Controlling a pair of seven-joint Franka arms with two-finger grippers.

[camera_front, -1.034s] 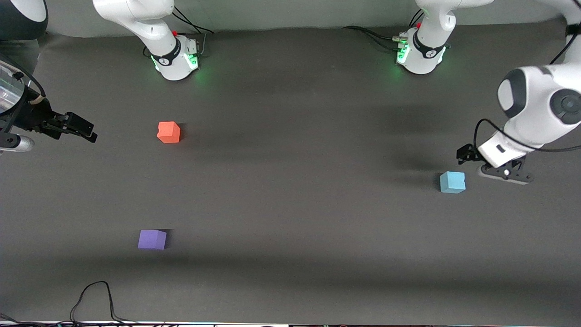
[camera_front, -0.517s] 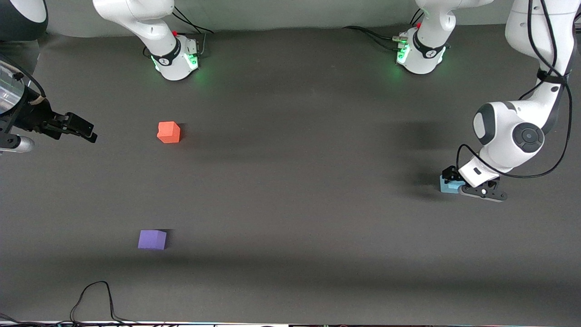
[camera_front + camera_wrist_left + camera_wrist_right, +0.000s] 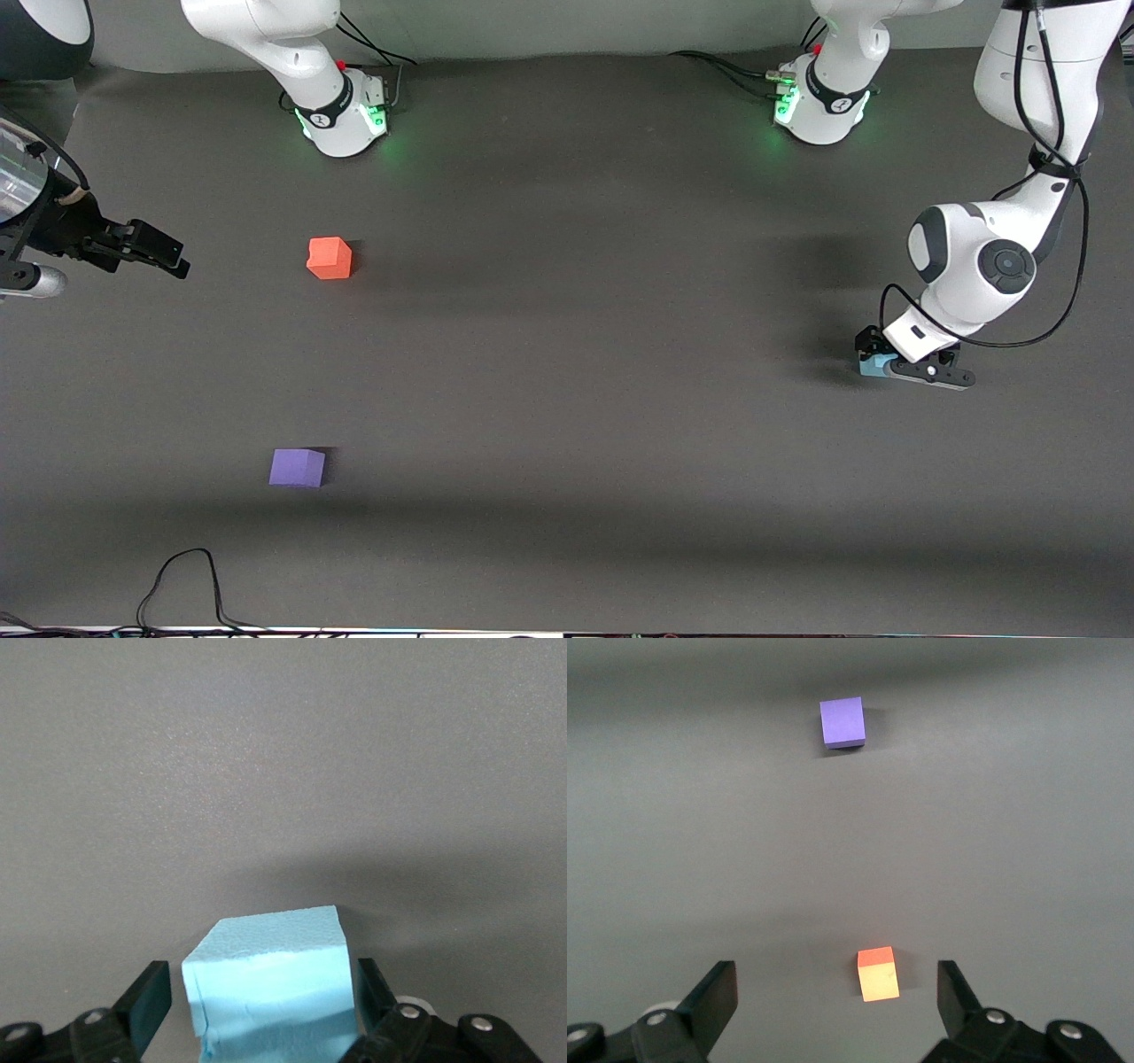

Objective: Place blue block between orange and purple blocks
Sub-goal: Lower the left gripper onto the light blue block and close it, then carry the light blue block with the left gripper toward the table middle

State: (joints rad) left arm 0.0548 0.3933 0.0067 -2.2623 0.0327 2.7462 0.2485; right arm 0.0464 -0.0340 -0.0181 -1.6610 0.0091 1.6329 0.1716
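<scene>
The blue block (image 3: 869,365) lies on the dark table toward the left arm's end, mostly covered by the left hand. My left gripper (image 3: 879,359) is down around it and open: in the left wrist view the blue block (image 3: 270,988) sits between the spread fingers of the left gripper (image 3: 263,979), with a small gap at each side. The orange block (image 3: 329,258) and purple block (image 3: 297,467) lie toward the right arm's end, the purple one nearer the front camera. My right gripper (image 3: 164,252) waits open and empty by the table's edge; its wrist view shows the orange block (image 3: 878,974) and purple block (image 3: 842,722).
The two arm bases (image 3: 341,111) (image 3: 819,106) stand along the table's back edge. A black cable (image 3: 182,585) loops on the table's front edge near the purple block. Bare table (image 3: 567,354) stretches between the blue block and the other two.
My left gripper has moved over the blue block and come down around it. The blocks and the right arm have not moved.
</scene>
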